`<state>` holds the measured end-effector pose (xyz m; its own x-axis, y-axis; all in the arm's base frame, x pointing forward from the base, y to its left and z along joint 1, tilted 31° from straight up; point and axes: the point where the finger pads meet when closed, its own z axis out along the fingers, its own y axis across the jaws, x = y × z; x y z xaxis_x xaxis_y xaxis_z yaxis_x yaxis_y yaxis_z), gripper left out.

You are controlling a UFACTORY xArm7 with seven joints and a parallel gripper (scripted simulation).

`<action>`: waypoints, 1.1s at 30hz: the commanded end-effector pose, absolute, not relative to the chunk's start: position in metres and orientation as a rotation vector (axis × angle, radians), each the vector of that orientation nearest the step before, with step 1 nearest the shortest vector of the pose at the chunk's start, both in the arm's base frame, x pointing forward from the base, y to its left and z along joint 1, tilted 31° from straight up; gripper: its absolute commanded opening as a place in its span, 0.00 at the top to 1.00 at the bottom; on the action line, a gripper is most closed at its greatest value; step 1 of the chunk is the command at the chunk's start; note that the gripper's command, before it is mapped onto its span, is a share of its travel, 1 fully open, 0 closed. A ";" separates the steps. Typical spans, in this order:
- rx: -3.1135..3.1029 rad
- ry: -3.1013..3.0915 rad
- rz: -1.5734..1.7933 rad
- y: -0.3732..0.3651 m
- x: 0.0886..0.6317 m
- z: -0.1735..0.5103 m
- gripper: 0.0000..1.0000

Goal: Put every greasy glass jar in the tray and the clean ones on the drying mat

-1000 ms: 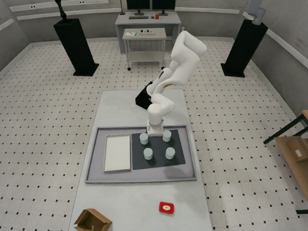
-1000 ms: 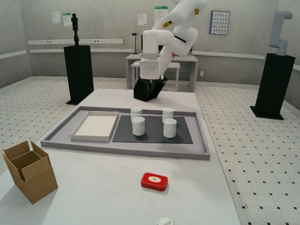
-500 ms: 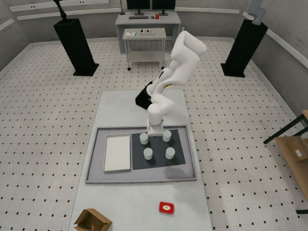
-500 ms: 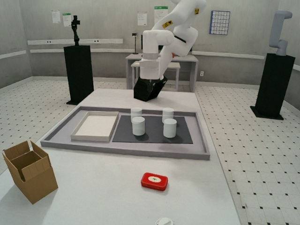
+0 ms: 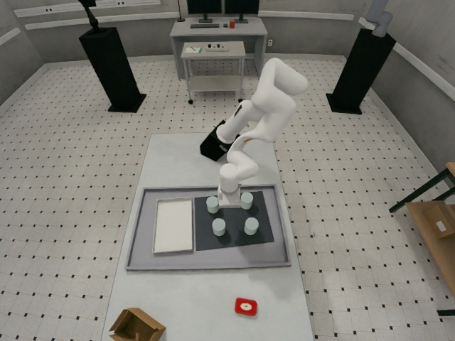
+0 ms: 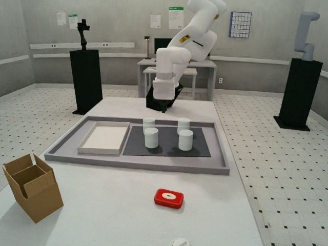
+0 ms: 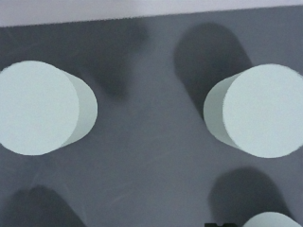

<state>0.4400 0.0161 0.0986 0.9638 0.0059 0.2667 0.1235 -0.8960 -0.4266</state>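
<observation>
Nearest the exterior camera, a cardboard box [image 6: 31, 185] and a red tin [image 6: 168, 198] are sitting on the tabletop [image 6: 111, 206]. Beyond them, a grey surround [image 6: 137, 165] is holding the white tray [image 6: 103, 137] on its left and the dark drying mat [image 6: 166, 141] beside it. Four glass jars are standing upright on the mat, well apart: front left jar [image 6: 151, 137], front right jar [image 6: 185, 139], rear left jar [image 6: 148, 123], rear right jar [image 6: 183, 123]. The tray is holding no jar. The pincer [image 6: 163, 107] is hanging above the gap between the two rear jars, fully closed and gripping nothing.
</observation>
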 end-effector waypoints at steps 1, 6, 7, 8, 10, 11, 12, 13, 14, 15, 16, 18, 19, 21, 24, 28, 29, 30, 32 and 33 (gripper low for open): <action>-2.655 -0.091 -0.377 0.012 0.448 0.089 1.00; -2.655 -0.091 -0.377 -0.020 0.453 0.073 1.00; -2.655 -0.091 -0.377 -0.026 0.454 0.070 1.00; -2.655 -0.091 -0.377 -0.026 0.454 0.070 1.00; -2.655 -0.091 -0.377 -0.024 0.455 0.066 1.00; -2.655 -0.091 -0.377 -0.022 0.456 0.062 1.00; -2.655 -0.091 -0.377 -0.020 0.458 0.058 1.00; -2.655 -0.091 -0.377 -0.018 0.459 0.054 1.00; -2.655 -0.091 -0.377 -0.016 0.460 0.050 1.00; -2.655 -0.091 -0.377 -0.014 0.461 0.046 1.00; -2.655 -0.091 -0.377 -0.012 0.462 0.042 1.00; -2.655 -0.091 -0.377 -0.007 0.465 0.033 1.00; -2.655 -0.091 -0.377 -0.005 0.466 0.029 1.00; -2.655 -0.091 -0.377 -0.001 0.468 0.021 1.00; -2.655 -0.091 -0.377 0.006 0.472 0.009 1.00; -2.655 -0.091 -0.377 0.008 0.473 0.005 1.00; -2.655 -0.091 -0.377 0.008 0.473 0.005 1.00; -2.655 -0.091 -0.377 0.008 0.473 0.005 1.00; -2.655 -0.091 -0.377 0.008 0.473 0.005 1.00; -2.655 -0.091 -0.377 0.008 0.473 0.005 1.00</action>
